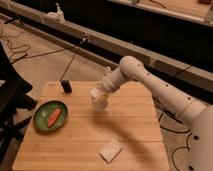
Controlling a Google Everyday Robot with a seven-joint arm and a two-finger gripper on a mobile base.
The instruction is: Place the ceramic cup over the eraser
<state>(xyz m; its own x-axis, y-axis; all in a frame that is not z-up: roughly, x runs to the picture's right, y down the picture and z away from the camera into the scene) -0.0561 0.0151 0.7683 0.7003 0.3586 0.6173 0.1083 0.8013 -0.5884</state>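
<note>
The white ceramic cup [99,98] is held in my gripper [101,95], tilted and lifted above the middle of the wooden table [130,125]. The white arm reaches in from the right. The eraser [66,86], a small dark upright block, stands near the table's back left edge, to the left of the cup and apart from it. A slim whitish bottle [106,73] stands behind the gripper, partly hidden by the arm.
A green plate [42,120] with a carrot [54,117] lies at the left of the table. A pale flat square piece [110,150] lies near the front edge. A black chair [12,102] stands left of the table. Cables run over the floor behind.
</note>
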